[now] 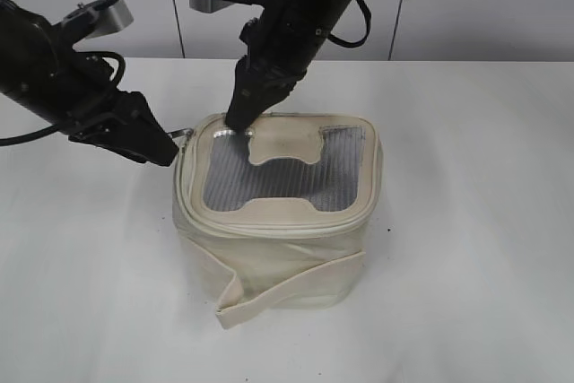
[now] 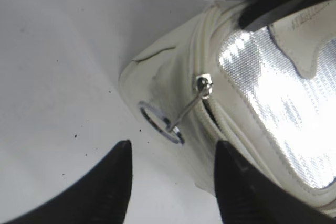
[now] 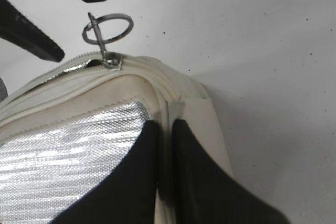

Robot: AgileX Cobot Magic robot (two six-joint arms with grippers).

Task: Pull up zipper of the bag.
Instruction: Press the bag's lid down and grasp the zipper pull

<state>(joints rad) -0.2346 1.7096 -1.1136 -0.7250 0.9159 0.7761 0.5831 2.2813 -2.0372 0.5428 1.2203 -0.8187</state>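
The cream bag (image 1: pixel 278 257) stands mid-table, its grey mesh top (image 1: pixel 269 177) facing up. The zipper (image 2: pixel 202 85) runs round the lid edge; its silver slider sits at the bag's left corner, and the ring pull (image 2: pixel 160 124) hangs out over the table. My left gripper (image 2: pixel 173 148) is open just short of that ring, with nothing between its fingers. In the exterior view the left gripper (image 1: pixel 170 152) is at the bag's left corner. My right gripper (image 3: pixel 165 125) reaches down from behind and is shut on the lid's cream rim, a little way from the slider (image 3: pixel 111 61). From outside, the right gripper (image 1: pixel 238 118) meets the back left rim.
The bag sits on a white table (image 1: pixel 466 221), with a pale panelled wall behind. A loose end of the flat cream strap (image 1: pixel 269 298) sticks out at the bag's front base. Both dark arms crowd the bag's back left side.
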